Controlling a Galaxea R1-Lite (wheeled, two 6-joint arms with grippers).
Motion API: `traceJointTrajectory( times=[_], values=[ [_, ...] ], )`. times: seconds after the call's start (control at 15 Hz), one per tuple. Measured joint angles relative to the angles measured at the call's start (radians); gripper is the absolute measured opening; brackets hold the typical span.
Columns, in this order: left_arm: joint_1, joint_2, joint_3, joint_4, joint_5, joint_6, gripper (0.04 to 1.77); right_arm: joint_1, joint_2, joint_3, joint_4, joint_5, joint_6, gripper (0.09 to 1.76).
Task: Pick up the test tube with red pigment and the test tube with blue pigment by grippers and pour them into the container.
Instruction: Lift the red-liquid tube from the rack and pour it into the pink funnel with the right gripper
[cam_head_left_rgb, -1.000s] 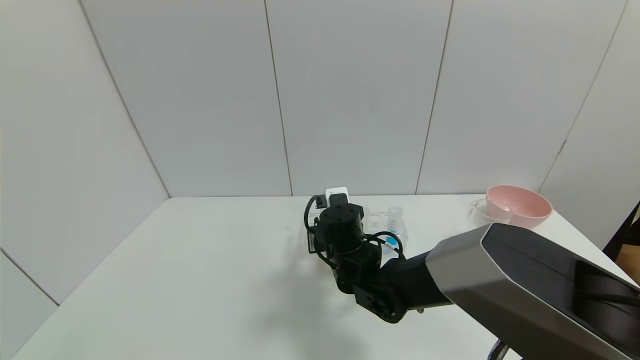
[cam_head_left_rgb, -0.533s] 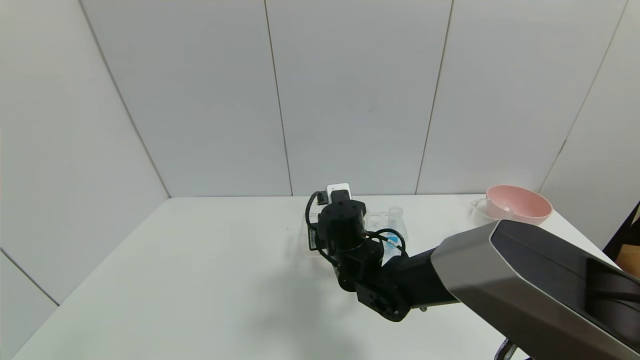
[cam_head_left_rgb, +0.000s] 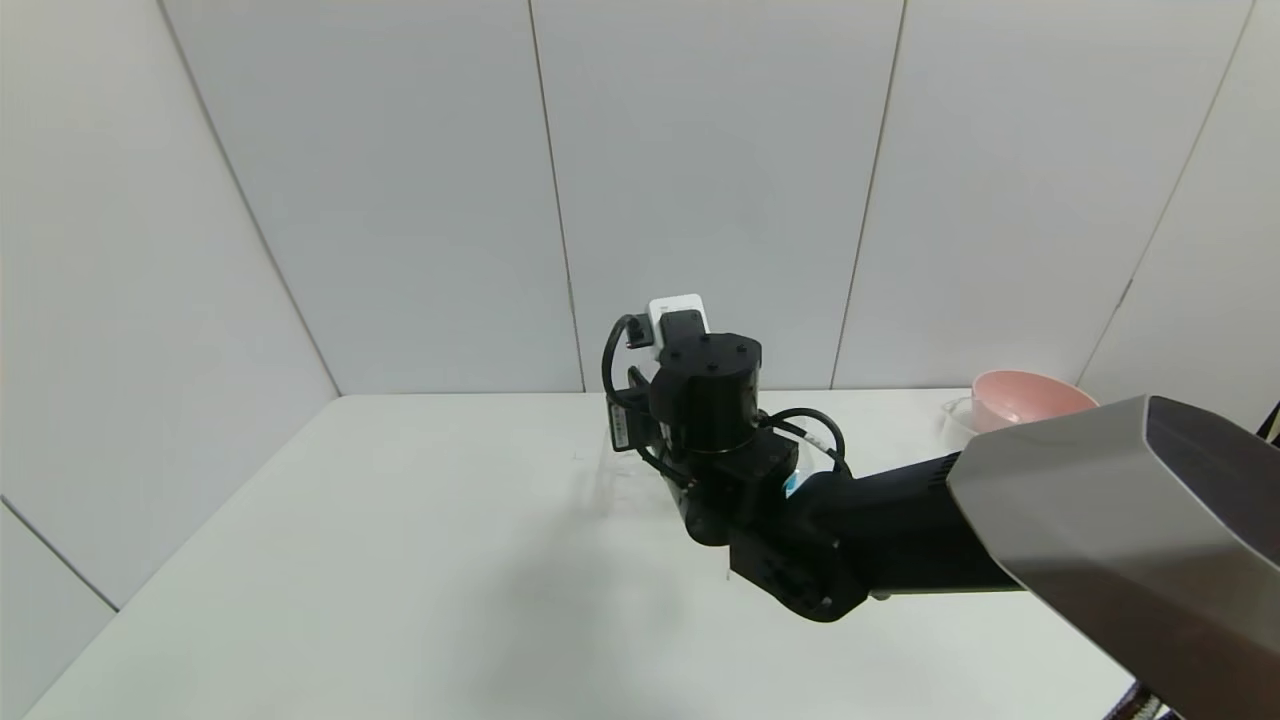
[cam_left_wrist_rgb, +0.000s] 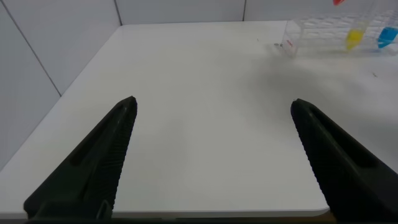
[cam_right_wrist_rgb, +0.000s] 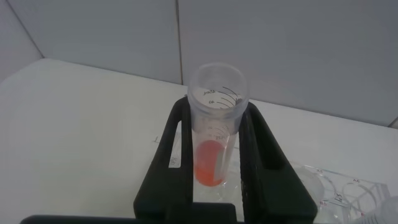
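Observation:
In the right wrist view my right gripper (cam_right_wrist_rgb: 214, 118) is shut on the test tube with red pigment (cam_right_wrist_rgb: 213, 158). The tube is upright between the two black fingers, with orange-red liquid at its bottom, held above the clear rack (cam_right_wrist_rgb: 348, 196). From the head, the raised right wrist (cam_head_left_rgb: 705, 400) hides the fingers and the tube. The test tube with blue pigment (cam_left_wrist_rgb: 387, 37) stands in the rack (cam_left_wrist_rgb: 323, 34) beside a yellow-liquid tube (cam_left_wrist_rgb: 354, 38). The container (cam_head_left_rgb: 956, 417), a clear beaker, stands at the far right beside the pink bowl. My left gripper (cam_left_wrist_rgb: 211, 102) is open over bare table near its front edge.
A pink bowl (cam_head_left_rgb: 1030, 400) sits at the table's back right corner. White wall panels close off the back and both sides of the table (cam_head_left_rgb: 400, 550). The right forearm (cam_head_left_rgb: 1100, 530) stretches across the table's right half.
My right gripper closed on the red tube. The arm then rose, lifting the tube up from the rack. The left gripper's earlier position is not shown.

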Motion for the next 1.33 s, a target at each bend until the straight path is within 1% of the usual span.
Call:
traceJointTrajectory(
  times=[0.33, 0.47, 0.67, 0.87, 0.93, 1.07, 1.13, 1.27, 1.33],
  values=[
    [0.000, 0.000, 0.000, 0.000, 0.000, 0.000, 1.76, 0.000, -0.019, 0.041, -0.014, 0.000, 0.000, 0.49],
    [0.000, 0.000, 0.000, 0.000, 0.000, 0.000, 1.76, 0.000, -0.038, 0.082, -0.018, 0.000, -0.001, 0.49],
    [0.000, 0.000, 0.000, 0.000, 0.000, 0.000, 1.76, 0.007, -0.122, 0.241, -0.020, 0.027, 0.000, 0.49],
    [0.000, 0.000, 0.000, 0.000, 0.000, 0.000, 1.76, 0.011, -0.267, 0.482, -0.047, 0.093, 0.003, 0.49],
    [0.000, 0.000, 0.000, 0.000, 0.000, 0.000, 1.76, 0.000, -0.325, 0.572, -0.067, 0.124, 0.002, 0.49],
    [0.000, 0.000, 0.000, 0.000, 0.000, 0.000, 1.76, -0.046, -0.444, 0.737, -0.092, 0.214, 0.001, 0.49],
    [0.000, 0.000, 0.000, 0.000, 0.000, 0.000, 1.76, -0.095, -0.509, 0.816, -0.100, 0.281, 0.001, 0.49],
    [0.000, 0.000, 0.000, 0.000, 0.000, 0.000, 1.76, -0.235, -0.614, 0.923, -0.103, 0.406, 0.000, 0.49],
    [0.000, 0.000, 0.000, 0.000, 0.000, 0.000, 1.76, -0.324, -0.658, 0.964, -0.103, 0.477, -0.004, 0.49]
  ],
)
